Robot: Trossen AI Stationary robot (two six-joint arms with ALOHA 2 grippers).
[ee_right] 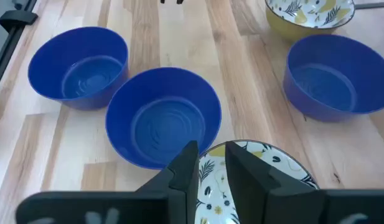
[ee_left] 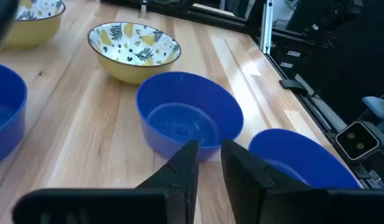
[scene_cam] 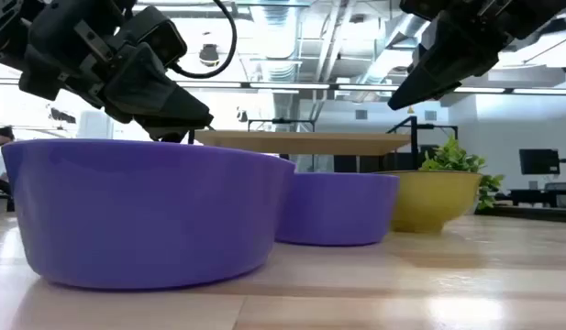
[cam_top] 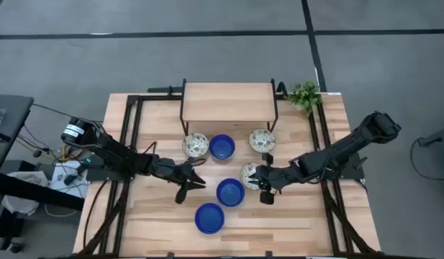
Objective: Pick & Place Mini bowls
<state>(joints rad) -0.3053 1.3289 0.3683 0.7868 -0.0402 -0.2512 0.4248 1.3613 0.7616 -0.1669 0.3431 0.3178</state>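
Six mini bowls rest on their bases on the wooden table (cam_top: 157,230). Three are cobalt blue: far (cam_top: 222,147), middle (cam_top: 230,192) and near (cam_top: 209,218). Three are cream with a leaf pattern: far left (cam_top: 195,145), far right (cam_top: 262,139) and one (cam_top: 247,173) beside the middle blue bowl. My left gripper (cam_top: 201,180) hovers just left of the middle blue bowl (ee_left: 188,115), its fingers a narrow gap apart and empty. My right gripper (cam_top: 258,177) hovers over the near patterned bowl (ee_right: 260,180), above its rim, its fingers also a narrow gap apart. In the low view both grippers are above the bowls.
A low wooden shelf on black legs (cam_top: 227,102) stands at the table's far middle, with a small green plant (cam_top: 305,95) at the far right. Black frame rails (cam_top: 128,137) run along both sides of the table. Bare wood lies near the front edge.
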